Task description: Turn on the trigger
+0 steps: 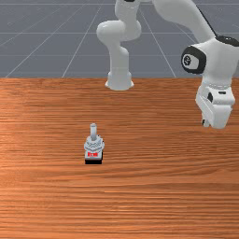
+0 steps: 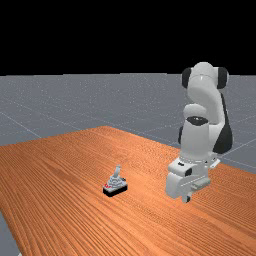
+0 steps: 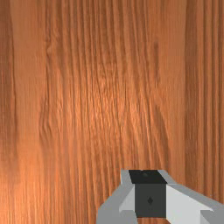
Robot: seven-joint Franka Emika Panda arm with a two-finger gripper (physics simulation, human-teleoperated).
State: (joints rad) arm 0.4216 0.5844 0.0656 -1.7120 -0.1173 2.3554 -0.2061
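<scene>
Below the hand lies the orange-brown wood table, its grain running in long streaks out ahead of the gripper, wavy and closely lined in the middle, with darker bands to either side. A soft sheen lies on the wood ahead of the hand, another off beside it. The gripper shows grey sides and a black end bearing a small diamond mark.

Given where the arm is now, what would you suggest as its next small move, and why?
I'd probably shift the end effector toward the front view's left, keeping its height for now. The small grey joystick stands well over to that side, its stick pointing up, with a wide stretch of table between them, so closing that gap seems to come before any touch.
</scene>
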